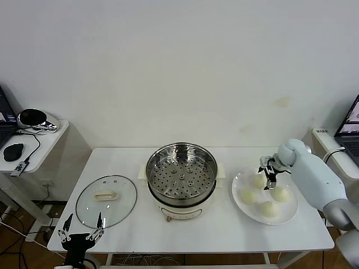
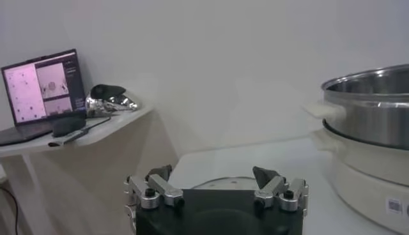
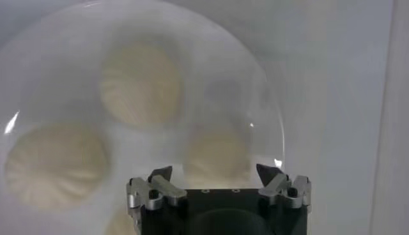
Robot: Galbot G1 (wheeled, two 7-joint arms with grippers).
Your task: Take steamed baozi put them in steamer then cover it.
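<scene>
Four cream-white baozi lie on a white plate (image 1: 238, 189) at the table's right: one far (image 1: 257, 181), one left (image 1: 248, 196), one right (image 1: 280, 194), one near (image 1: 270, 209). My right gripper (image 1: 270, 180) hangs open just above the plate, over the far baozi, holding nothing. In the right wrist view the open gripper (image 3: 217, 174) frames one baozi (image 3: 217, 153), with others beside it (image 3: 142, 83) (image 3: 56, 165). The steel steamer (image 1: 181, 178) stands uncovered at the table's centre, its perforated tray bare. The glass cover (image 1: 106, 194) lies flat at the left. My left gripper (image 1: 83, 219) waits open by the front left edge.
A side table (image 1: 33, 147) at the far left holds a mouse and a shiny object; the left wrist view shows a laptop (image 2: 45, 89) there and the steamer's wall (image 2: 370, 115). Another laptop (image 1: 352, 126) stands at the far right. Bare table lies before the steamer.
</scene>
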